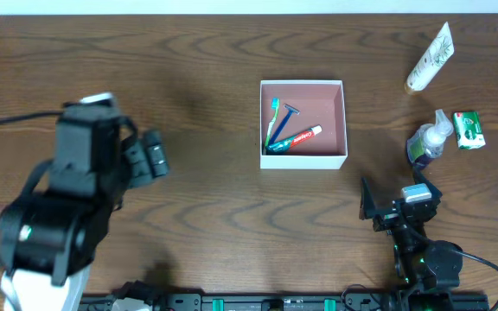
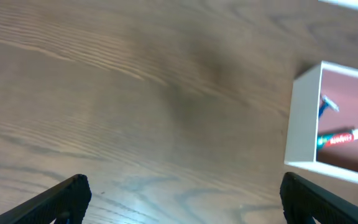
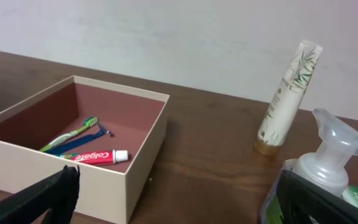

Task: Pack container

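While left hand (image 2: pixel 182 200) and right hand (image 3: pixel 174 200) open, one container (image 1: pixel 303 161): one toothbrush (image 1: pixel 273 119), one razor (image 1: pixel 287 116), one toothpaste (image 1: pixel 299 138)

left arm (image 1: pixel 67 199): black, boxy, white base | right arm (image 1: pixel 418 226): black, green lights, cable

Tally on the tabletop (image 1: pixel 188 69): one container (image 1: pixel 305 161), square and white-walled. Inside it, three items: one green toothbrush (image 1: pixel 274 117), one blue razor (image 1: pixel 289 111), one red toothpaste tube (image 1: pixel 298 138). Outside it, three more: one cream tube (image 1: pixel 429 58), one clear pump bottle (image 1: pixel 428 140), one small green box (image 1: pixel 469 130). End effectors number two: left end effector (image 1: pixel 158 151), right end effector (image 1: pixel 393 192).
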Controlling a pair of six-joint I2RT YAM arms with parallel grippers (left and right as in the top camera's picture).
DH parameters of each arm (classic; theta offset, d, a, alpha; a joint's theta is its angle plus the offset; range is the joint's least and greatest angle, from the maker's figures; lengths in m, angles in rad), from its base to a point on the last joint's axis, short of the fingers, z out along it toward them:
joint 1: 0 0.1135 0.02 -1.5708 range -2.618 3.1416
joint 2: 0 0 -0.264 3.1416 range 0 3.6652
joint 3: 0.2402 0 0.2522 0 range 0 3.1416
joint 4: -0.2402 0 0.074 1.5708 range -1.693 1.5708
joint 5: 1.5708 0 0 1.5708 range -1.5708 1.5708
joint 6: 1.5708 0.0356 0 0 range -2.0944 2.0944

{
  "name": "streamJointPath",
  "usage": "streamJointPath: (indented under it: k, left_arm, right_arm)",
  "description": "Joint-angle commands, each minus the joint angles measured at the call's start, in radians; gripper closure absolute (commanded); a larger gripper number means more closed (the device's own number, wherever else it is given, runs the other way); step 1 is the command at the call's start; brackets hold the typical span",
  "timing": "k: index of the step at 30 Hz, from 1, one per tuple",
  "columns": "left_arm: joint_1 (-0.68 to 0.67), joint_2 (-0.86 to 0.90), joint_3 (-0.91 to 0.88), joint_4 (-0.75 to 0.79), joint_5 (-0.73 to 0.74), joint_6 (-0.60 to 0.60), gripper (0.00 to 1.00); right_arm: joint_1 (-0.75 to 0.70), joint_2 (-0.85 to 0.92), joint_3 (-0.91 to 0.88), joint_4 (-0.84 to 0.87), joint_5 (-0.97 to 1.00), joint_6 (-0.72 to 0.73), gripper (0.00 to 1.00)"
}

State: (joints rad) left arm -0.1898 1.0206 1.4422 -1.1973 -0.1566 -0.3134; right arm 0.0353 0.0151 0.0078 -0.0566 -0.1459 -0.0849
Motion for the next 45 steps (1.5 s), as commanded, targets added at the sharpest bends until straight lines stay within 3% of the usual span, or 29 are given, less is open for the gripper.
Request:
streamJointPath:
  k: [1, 11, 19, 24, 32, 39, 45]
  left_arm:
    - [0.032, -0.119, -0.038, -0.006, -0.021, 0.01, 0.02]
    - [0.034, -0.469, -0.163, -0.007, -0.018, 0.002, 0.02]
    - [0.034, -0.693, -0.296, -0.032, 0.096, -0.008, 0.02]
    - [0.034, -0.825, -0.382, -0.016, 0.093, -0.076, 0.02]
    - [0.034, -0.864, -0.449, -0.005, 0.093, -0.116, 0.02]
    - [0.034, -0.864, -0.489, 0.01, 0.093, -0.229, 0.02]
    - [0.034, -0.864, -0.489, 0.026, 0.093, -0.269, 0.02]
  right_arm:
    - [0.007, -0.002, -0.002, -0.004, -0.008, -0.006, 0.01]
    - [0.007, -0.002, -0.002, -0.004, -0.008, -0.006, 0.01]
    - [0.007, -0.002, -0.002, -0.004, -0.008, -0.006, 0.01]
    - [0.007, -0.002, -0.002, -0.004, -0.008, -0.006, 0.01]
    - [0.007, -0.002, -0.002, 0.014, -0.008, -0.006, 0.01]
    - [0.007, -0.002, -0.002, 0.009, -0.014, -0.006, 0.01]
    - [0.007, -0.002, -0.002, 0.116, -0.167, -0.006, 0.01]
